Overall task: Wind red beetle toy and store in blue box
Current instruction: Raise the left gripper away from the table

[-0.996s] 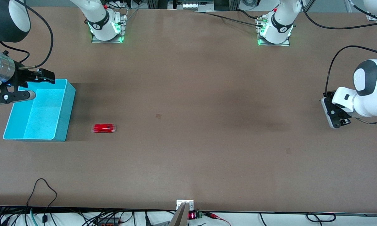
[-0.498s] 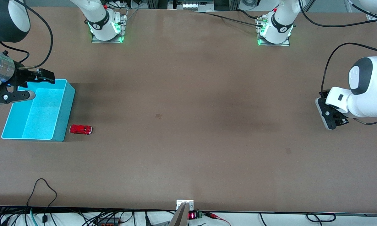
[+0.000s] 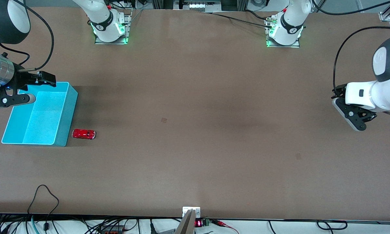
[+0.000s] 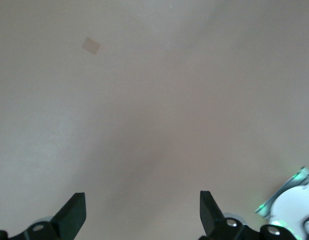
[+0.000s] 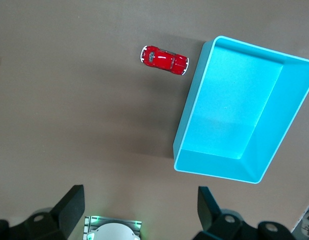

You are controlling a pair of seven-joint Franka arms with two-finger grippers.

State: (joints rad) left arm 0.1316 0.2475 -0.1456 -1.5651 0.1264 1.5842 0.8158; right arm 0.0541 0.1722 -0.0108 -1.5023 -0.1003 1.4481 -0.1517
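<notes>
Since a second ago, red beetle toy (image 3: 84, 134) has rolled to just beside the blue box (image 3: 66, 130) on the bench (image 3: 195, 130), at its 3 o'clock; left end effector (image 3: 354, 122) and right end effector (image 3: 35, 89) are spread, empty

The front view looks down from high across the table (image 3: 195, 97), facing both arm bases along its top edge. The right wrist view looks straight down from well above the blue box (image 5: 244, 110) and the red beetle toy (image 5: 164, 59), both also seen in the front view. The left wrist view looks down on bare table and an arm base, its shared parts.
</notes>
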